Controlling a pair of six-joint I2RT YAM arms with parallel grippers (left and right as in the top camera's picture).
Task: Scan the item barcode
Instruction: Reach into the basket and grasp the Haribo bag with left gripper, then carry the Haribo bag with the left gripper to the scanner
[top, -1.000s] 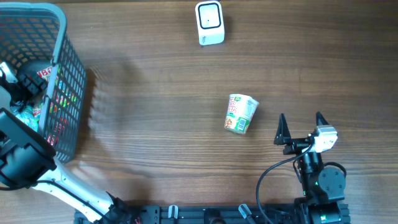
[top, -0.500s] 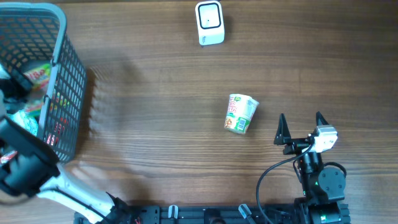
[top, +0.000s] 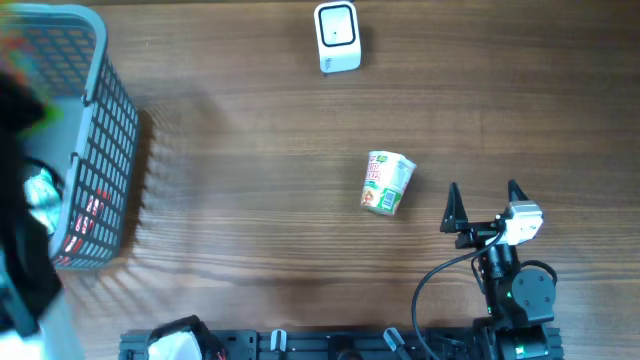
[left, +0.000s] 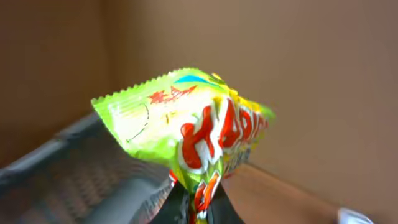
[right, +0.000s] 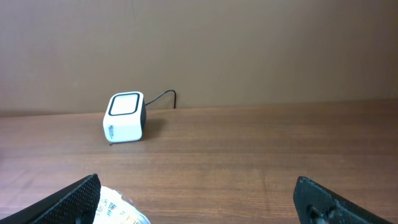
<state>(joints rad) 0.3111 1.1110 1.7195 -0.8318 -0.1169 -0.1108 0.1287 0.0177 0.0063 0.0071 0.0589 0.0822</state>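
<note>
A bright green snack bag (left: 186, 127) with red lettering stands up from my left gripper (left: 198, 202), which is shut on the bag's lower edge. The bag hangs above the grey basket (left: 56, 155). In the overhead view the left arm is only a dark blur (top: 20, 230) at the left edge, over the basket (top: 100, 120). The white barcode scanner (top: 337, 37) sits at the far middle of the table; it also shows in the right wrist view as the scanner (right: 124, 117). My right gripper (top: 485, 202) rests open near the front right, nothing between its fingers (right: 78, 199).
A paper noodle cup (top: 386, 183) lies on its side mid-table, just left of the right gripper; the cup's edge (right: 121, 208) shows by the left finger. More packets lie in the basket. A cable runs back from the scanner.
My left gripper has shut on the green bag inside the basket and lifted it up out of it, blurring toward the camera. The right arm and cup have not moved.
</note>
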